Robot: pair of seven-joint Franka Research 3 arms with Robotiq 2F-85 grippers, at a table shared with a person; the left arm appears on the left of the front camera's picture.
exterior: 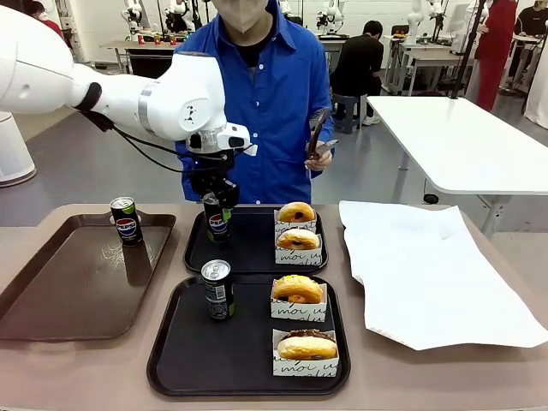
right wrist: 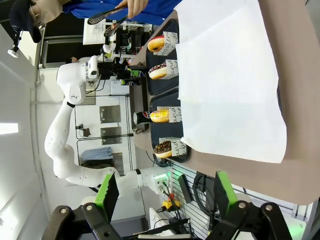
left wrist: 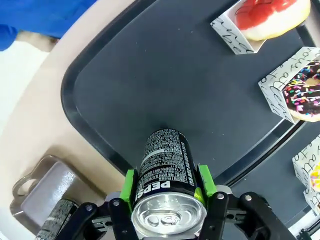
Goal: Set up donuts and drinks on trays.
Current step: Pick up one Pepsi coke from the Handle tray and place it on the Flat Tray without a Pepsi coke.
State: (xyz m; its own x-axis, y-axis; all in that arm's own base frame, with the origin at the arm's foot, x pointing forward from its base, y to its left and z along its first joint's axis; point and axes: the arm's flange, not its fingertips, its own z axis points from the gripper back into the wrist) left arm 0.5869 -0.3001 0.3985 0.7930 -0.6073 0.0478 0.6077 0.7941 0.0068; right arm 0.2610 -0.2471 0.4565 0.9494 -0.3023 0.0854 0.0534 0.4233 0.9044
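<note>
On the brown tray [exterior: 51, 291] at the left one can [exterior: 127, 220] waits. My left gripper [exterior: 216, 208] is closed on a second can [left wrist: 165, 172], and I hold it upright at the far tray [exterior: 248, 248], beside its two donuts [exterior: 297, 225]. I judge the step is placing this drink; next I must lower and release. My right gripper [right wrist: 165, 197] stands open and empty.
</note>
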